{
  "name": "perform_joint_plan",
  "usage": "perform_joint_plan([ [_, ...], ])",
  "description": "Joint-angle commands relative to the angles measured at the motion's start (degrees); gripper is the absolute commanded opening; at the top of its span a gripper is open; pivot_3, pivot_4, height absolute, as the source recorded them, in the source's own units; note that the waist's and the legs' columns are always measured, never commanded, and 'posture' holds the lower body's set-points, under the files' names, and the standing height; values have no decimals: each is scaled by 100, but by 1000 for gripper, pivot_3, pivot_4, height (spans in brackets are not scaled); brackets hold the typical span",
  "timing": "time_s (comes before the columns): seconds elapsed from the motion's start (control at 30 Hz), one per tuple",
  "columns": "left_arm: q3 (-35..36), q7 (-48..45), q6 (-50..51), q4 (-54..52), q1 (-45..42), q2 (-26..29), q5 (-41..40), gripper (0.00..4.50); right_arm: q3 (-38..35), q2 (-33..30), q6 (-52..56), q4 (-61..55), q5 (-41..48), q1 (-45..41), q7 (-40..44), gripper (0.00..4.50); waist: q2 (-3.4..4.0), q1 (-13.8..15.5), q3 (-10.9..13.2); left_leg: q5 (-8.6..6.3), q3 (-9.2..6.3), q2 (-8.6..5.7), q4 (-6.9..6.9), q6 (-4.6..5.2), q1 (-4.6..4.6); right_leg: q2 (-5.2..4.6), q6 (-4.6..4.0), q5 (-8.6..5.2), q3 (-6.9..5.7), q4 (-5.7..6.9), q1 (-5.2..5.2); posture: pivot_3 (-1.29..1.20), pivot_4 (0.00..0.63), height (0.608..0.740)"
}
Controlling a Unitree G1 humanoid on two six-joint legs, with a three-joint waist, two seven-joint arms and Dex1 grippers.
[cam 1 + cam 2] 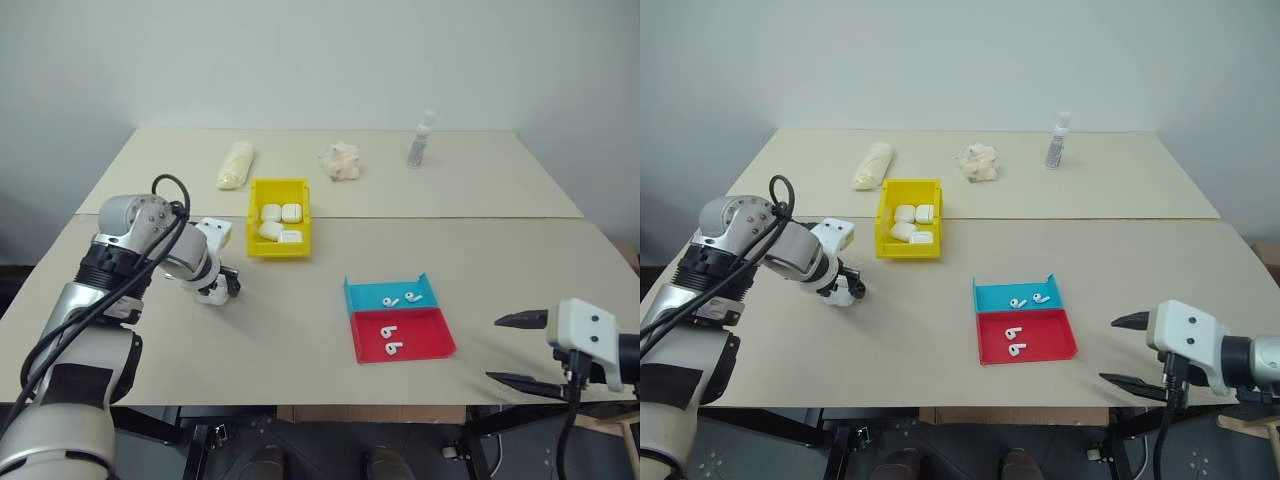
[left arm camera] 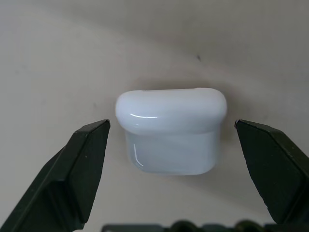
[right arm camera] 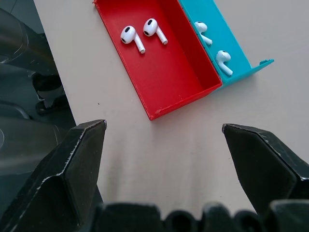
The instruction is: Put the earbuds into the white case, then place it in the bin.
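Left gripper (image 2: 171,140) jaws stand apart, straddling the white case (image 2: 171,130), which lies on the table between them untouched. I read the case's long axis as running jaw to jaw, so closing would clamp its ends. Right gripper (image 1: 520,350), also apart, sits well away from the case.

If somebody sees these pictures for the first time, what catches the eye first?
Probably the bright yellow plastic bin holding white cases, behind the left gripper, whose open fingers flank a glossy white closed case. Next, the red tray and blue tray, each holding two white earbuds.
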Motion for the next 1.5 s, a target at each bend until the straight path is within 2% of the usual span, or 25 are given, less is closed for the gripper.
perform_joint_plan([
  [0.03,108,-197,17,40,-160,-10,236,4500,-276,61,39,-192,-5,35,-113,4444,0,1,0,0,0,0,0,0,0,0,0,0,0,0,0,0,150,740],
  [0.53,32,-1013,17,126,-23,-252,1196,4500,-371,111,229,-407,-73,231,-309,4444,2,12,-3,0,1,-2,2,0,11,-2,2,-1,0,4,12,0,150,740],
  [0.73,105,-1416,17,589,-197,-240,1126,4500,-327,122,240,-419,-109,243,-370,4444,3,14,-4,0,0,-2,2,0,15,-2,2,-2,-1,6,16,0,150,740],
  [0.87,-206,-1878,17,522,-214,-32,1236,4500,-266,127,264,-424,-107,225,-429,4444,2,7,-4,0,0,-2,1,0,12,-2,3,-2,-1,4,15,0,150,740],
  [1.0,-215,-2209,17,769,-267,-54,1363,4500,-213,129,281,-422,-121,201,-475,4444,2,5,-4,0,1,-2,1,1,9,-1,3,-2,-1,5,12,0,150,740],
  [1.2,-169,-2754,17,924,-339,-111,2108,4500,-178,116,299,-437,-190,236,-506,4444,3,-3,-4,-1,7,-2,1,2,12,0,4,-3,-1,6,12,0,150,740],
  [1.37,-330,-3154,17,866,-292,-104,2372,4500,-198,133,342,-471,-222,258,-508,4444,6,-28,-6,-1,9,-2,1,2,15,0,4,-4,0,12,13,0,150,740],
  [1.5,-357,-3275,17,804,-251,-102,2480,3643,-202,151,352,-495,-243,284,-521,4500,9,-40,-8,-1,6,-1,1,2,16,0,5,-6,0,14,13,0,150,740],
])
